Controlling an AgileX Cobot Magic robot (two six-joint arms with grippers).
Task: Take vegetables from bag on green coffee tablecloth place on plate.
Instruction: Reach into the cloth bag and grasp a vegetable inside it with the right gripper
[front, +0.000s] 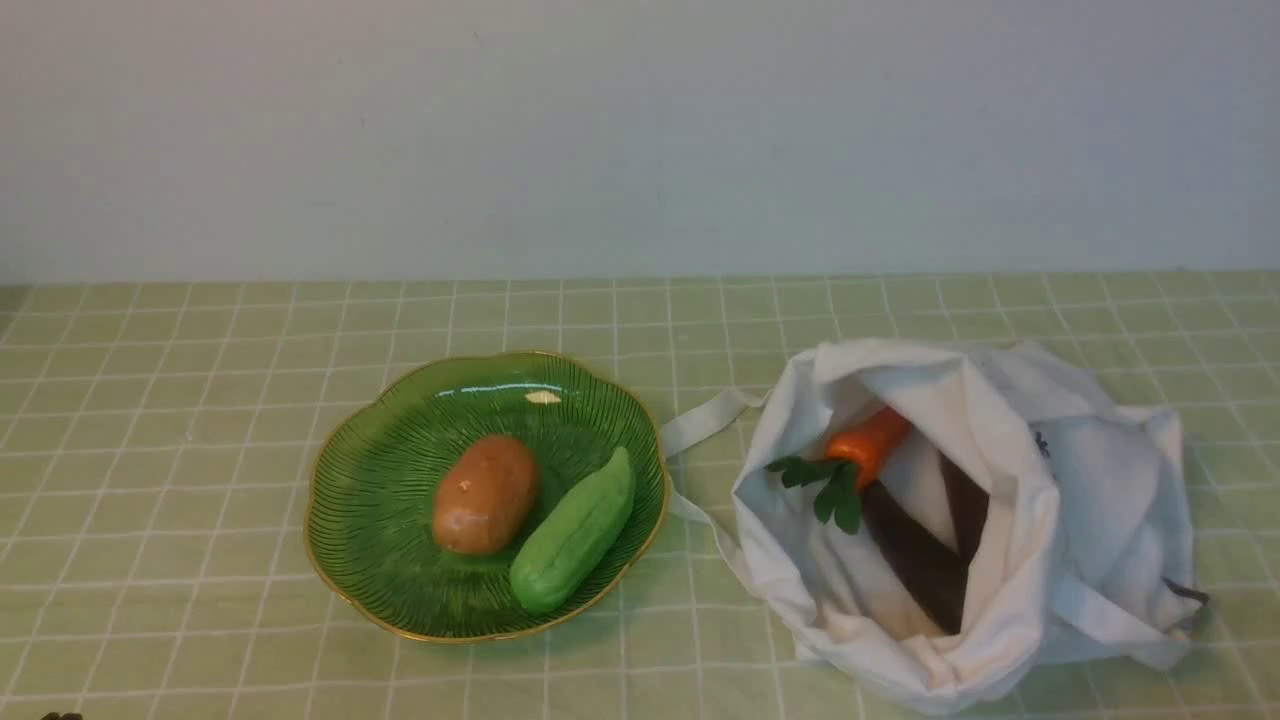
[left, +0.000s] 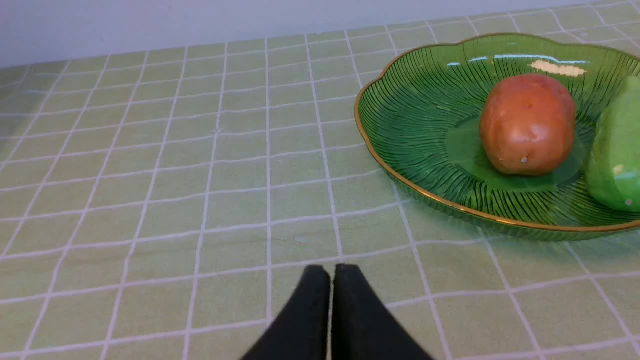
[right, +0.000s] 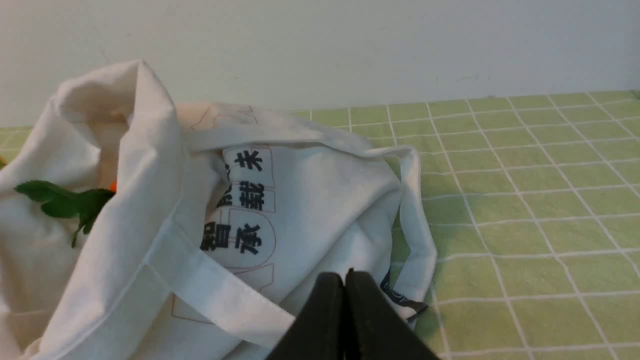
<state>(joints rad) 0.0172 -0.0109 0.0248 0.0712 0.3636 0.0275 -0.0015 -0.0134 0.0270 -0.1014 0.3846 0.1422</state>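
On the pale green checked tablecloth (front: 180, 440) stands the dark green gold-rimmed plate (front: 370, 480), holding a brown potato (front: 485, 494) and a light green cucumber (front: 574, 530). To its right lies the white cloth bag (front: 1090, 500), mouth open, with an orange carrot (front: 870, 440) and a dark purple aubergine (front: 915, 560) inside. My left gripper (left: 332, 270) is shut and empty, well above the cloth, short of the plate (left: 400, 125). The right gripper (right: 345, 275) is shut and empty, close by the bag (right: 300, 210). Neither arm shows in the front view.
A plain pale wall (front: 640, 130) runs behind the table. One bag strap (front: 700, 420) trails toward the plate. Printed dark characters (right: 240, 200) mark the bag's side.
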